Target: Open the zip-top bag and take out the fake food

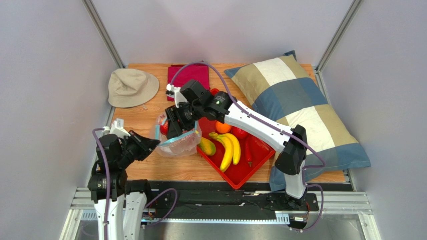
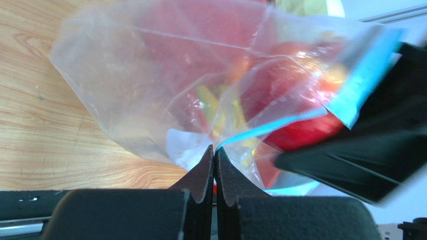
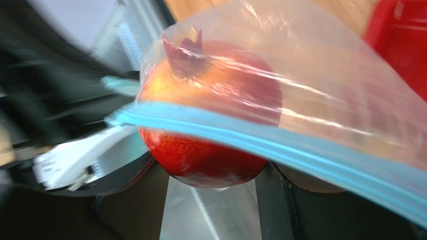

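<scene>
Wooden table [image 1: 175, 170], left jaws pinching zip-top bag [image 1: 180, 143], right jaws gripping red fruit [image 3: 205, 145].

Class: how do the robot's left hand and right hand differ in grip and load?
The left hand is pinched shut on the zip-top bag; the right hand is spread around a red fruit. The right hand reaches over the red tray; the left hand does not. Both are at the bag.

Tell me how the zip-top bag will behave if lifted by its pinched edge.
Likely floppy: the zip-top bag is thin, crinkled film and should sag. Probably slippery, being glossy. The red fruit at its mouth could weigh that end down.
</scene>
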You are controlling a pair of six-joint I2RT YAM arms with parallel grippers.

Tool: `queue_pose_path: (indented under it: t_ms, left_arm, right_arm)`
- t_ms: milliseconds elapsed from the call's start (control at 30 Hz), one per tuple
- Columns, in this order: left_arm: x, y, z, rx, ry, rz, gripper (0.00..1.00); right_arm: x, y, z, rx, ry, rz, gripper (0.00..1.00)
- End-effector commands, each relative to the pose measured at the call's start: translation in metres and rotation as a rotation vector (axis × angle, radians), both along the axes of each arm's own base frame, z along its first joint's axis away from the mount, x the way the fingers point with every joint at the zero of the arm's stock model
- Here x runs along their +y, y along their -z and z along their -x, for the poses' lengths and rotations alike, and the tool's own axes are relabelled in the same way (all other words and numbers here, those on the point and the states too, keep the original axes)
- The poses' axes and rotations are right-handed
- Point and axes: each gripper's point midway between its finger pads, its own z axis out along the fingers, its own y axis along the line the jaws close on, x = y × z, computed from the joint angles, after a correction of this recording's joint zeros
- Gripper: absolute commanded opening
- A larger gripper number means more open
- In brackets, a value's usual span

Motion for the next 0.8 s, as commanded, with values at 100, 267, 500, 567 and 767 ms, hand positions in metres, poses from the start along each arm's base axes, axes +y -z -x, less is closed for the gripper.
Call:
queue_pose_path:
  t_ms: [100, 267, 500, 567, 767]
  left_arm:
    - [0.002, 0.004, -0.001, 0.024, -0.003, -0.018, 0.0]
    - [-0.008, -0.01, -0.007, -0.008, 0.021, 0.06, 0.0]
    - [-0.008, -0.006, -0.005, 0.002, 0.015, 0.066, 0.0]
    - [-0.001, 0.0, -0.004, 0.032, -0.022, 0.04, 0.0]
    - [0.021, -0.001, -0.012, 0.094, -0.106, -0.061, 0.0]
  right_arm:
    - [0.001, -0.065, 0.039, 0.22, -0.032, -0.143, 0.11]
    - [0.018, -0.066, 0.032, 0.323, -0.008, -0.2, 0.09]
    - [0.037, -0.09, 0.035, 0.505, -0.019, -0.302, 0.09]
    - [0.031, -0.098, 0.043, 0.539, -0.05, -0.314, 0.09]
    - [-0.004, -0.087, 0.063, 0.546, -0.244, -0.314, 0.1]
